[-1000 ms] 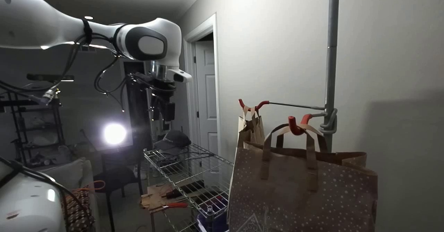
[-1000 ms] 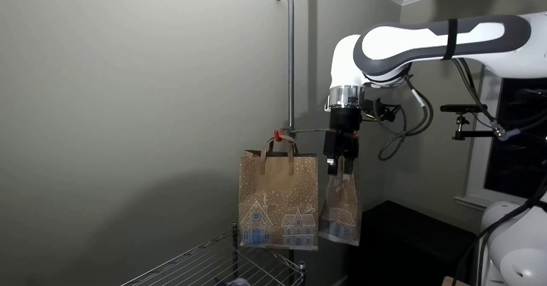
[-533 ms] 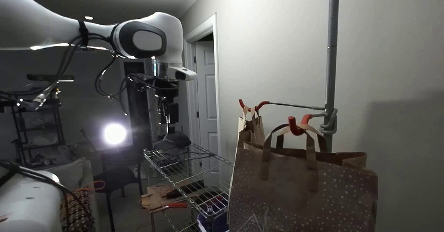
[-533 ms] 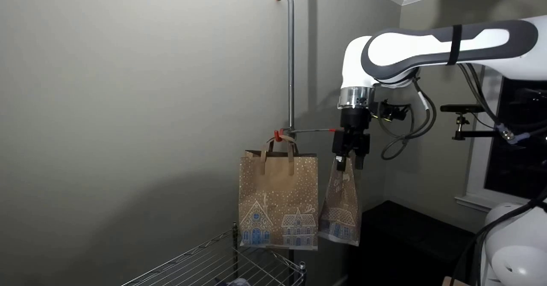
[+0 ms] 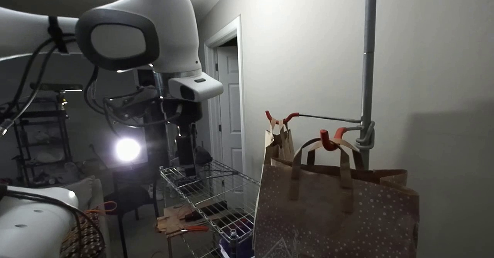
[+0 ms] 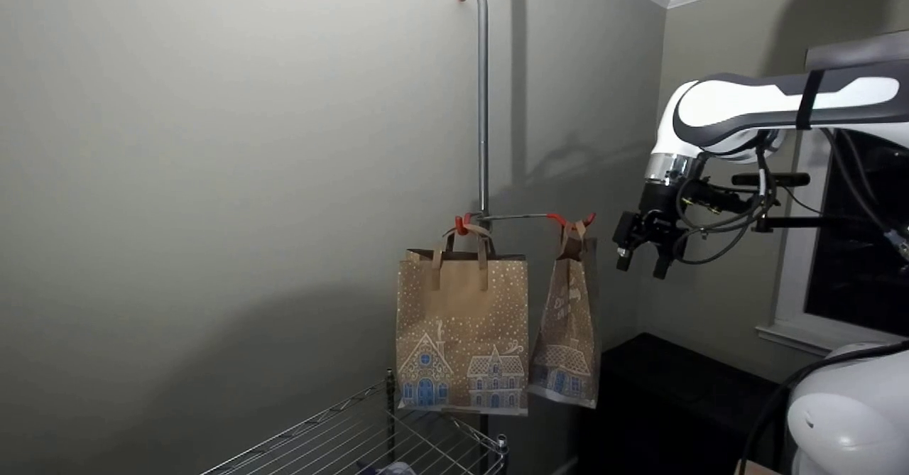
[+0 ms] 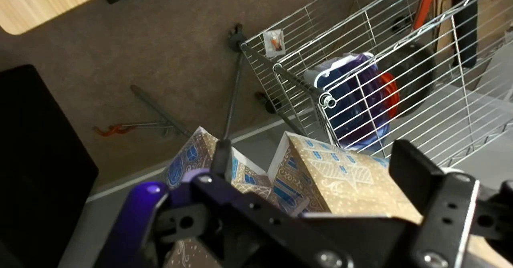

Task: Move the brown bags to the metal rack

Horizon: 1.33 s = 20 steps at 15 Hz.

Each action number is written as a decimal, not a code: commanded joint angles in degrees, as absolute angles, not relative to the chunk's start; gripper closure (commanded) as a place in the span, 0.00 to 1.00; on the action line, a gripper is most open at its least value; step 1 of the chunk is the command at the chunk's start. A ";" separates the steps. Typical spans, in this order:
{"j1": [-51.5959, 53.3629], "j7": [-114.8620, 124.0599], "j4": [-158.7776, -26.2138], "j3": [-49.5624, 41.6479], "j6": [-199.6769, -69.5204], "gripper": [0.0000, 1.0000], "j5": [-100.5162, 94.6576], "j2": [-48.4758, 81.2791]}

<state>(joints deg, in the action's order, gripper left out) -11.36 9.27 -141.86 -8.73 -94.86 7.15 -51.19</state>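
Because the paper handles (image 5: 346,173) loop over red hooks (image 6: 461,225) on a grey pole (image 6: 483,106), the wider-looking brown bag (image 6: 461,333) and the narrower-looking brown bag (image 6: 566,340) hang mouth-upward near the end of the metal rack (image 5: 216,194), neither yet set on it; the wider-looking bag presents its face broadside in an exterior view, whereas its companion, carried on the longer hook arm, appears turned partly edge-on; the upcurved hook tips presumably stop the loops from sliding off, so removal would call for a lift before any sideways travel; the fingers (image 6: 623,259), spread wide apart with nothing between them, point down at a slant and stand clear of both bags, a posture judged suitable for straddling a handle; the task is judged to stand at its outset, the grasp not yet made; a bag gripped by one handle alone might swing and strike the rack's edge.
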 commanded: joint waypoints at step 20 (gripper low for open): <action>-1.10 -14.00 -135.57 -8.52 -124.43 0.00 1.30 -37.91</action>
<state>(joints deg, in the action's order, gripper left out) -2.88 -5.09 -138.59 -4.20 -116.93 3.35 -44.34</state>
